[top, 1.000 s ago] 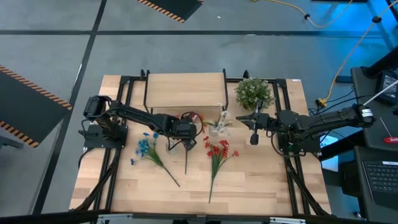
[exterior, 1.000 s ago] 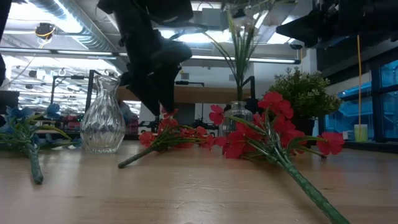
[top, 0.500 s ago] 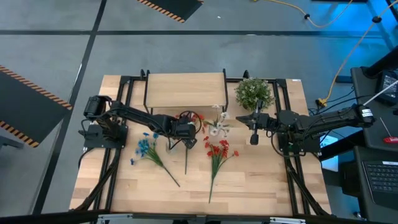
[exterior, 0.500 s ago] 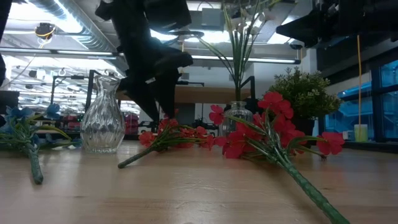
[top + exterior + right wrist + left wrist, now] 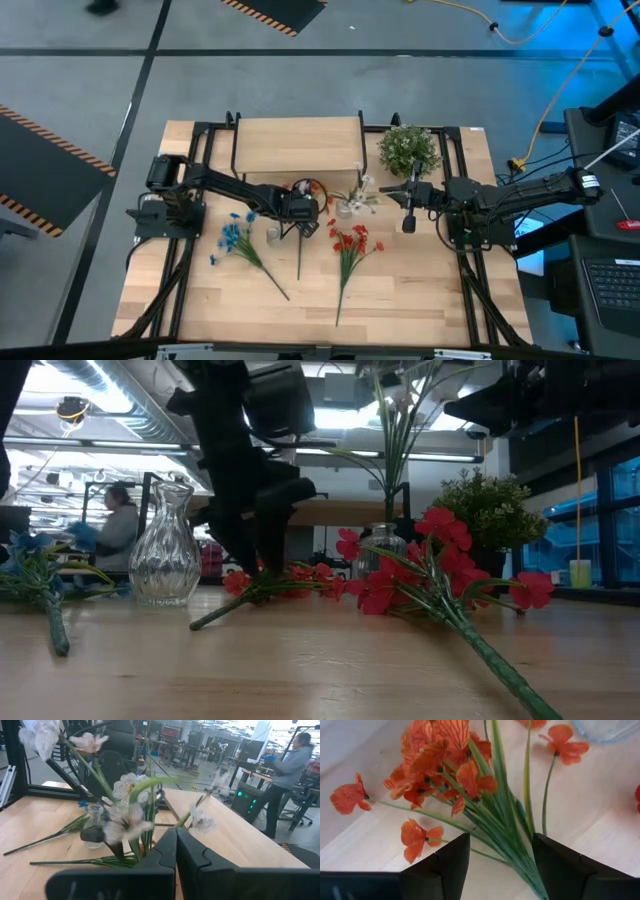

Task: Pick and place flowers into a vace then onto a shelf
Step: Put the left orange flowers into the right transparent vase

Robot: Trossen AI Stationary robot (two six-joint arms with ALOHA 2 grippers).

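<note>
The orange-red flower [image 5: 303, 192] lies on the table, its stem [image 5: 299, 255] running toward the near edge. My left gripper [image 5: 500, 842] stands open over it, pointing steeply down, one finger on either side of the stem bundle [image 5: 512, 827]; I cannot see it touch. The blue flower [image 5: 235, 236] and the red flower [image 5: 350, 244] lie flat. An empty clear glass vase [image 5: 165, 545] stands upright. The white flower [image 5: 358, 192] stands in a small glass jar [image 5: 383, 545]. My right gripper [image 5: 407, 222] hangs shut and level beside that jar. The shelf [image 5: 297, 145] stands at the far side.
A round bushy green plant [image 5: 408, 150] stands at the far right beside the shelf. Black frame rails [image 5: 190, 180] run along both sides of the table. Bare tabletop [image 5: 420, 290] lies toward the near edge. A person shows in the room beyond the table.
My left gripper has come down over the orange-red flower's stems, staying open. The white flower's top has swung over in its jar, toward the table's right. The other flowers and my right arm have kept still.
</note>
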